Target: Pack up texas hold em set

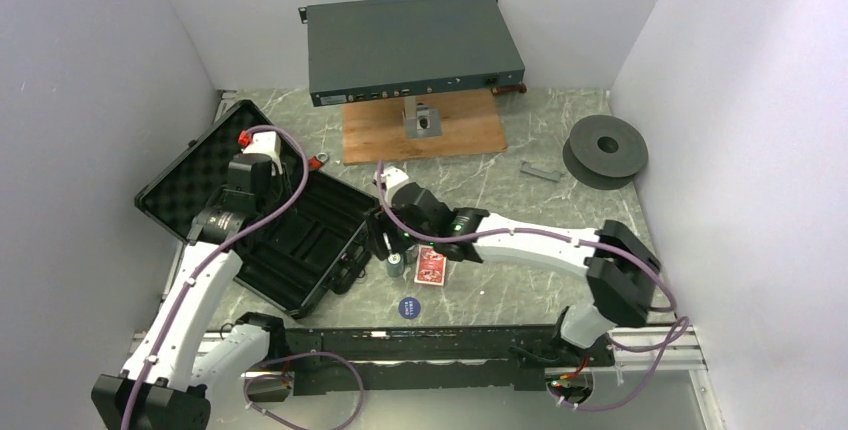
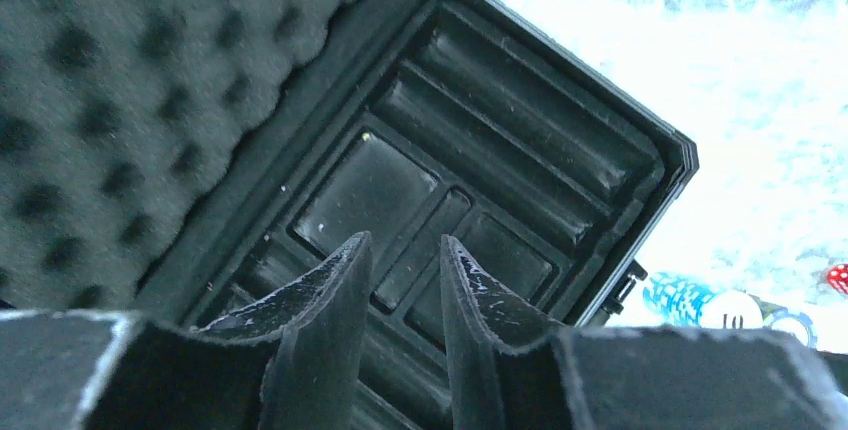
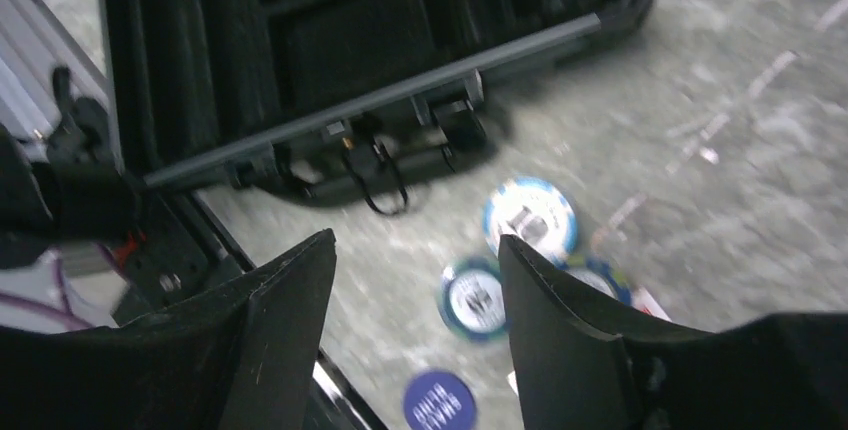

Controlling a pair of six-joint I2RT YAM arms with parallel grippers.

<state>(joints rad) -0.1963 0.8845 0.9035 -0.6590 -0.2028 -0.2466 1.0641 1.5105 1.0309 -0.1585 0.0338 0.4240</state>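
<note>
lying open on grey marbled table (image 1: 560, 200): briefcase (image 1: 310, 235); white walls (image 1: 90, 70) around.

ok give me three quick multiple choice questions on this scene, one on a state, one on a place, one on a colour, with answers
1. The case is: A shut and latched; B open and packed full; C open with a bare tray.
2. The blue disc lies: A inside the case; B on the table, on the near side of the card deck; C on top of the card deck.
3. The card deck's back is: A red; B green; C black.
Answers: 1 C, the lid lies back and the compartments in view hold nothing. 2 B, it sits on the bare top just below the deck in the top view. 3 A, its red print shows.
</note>
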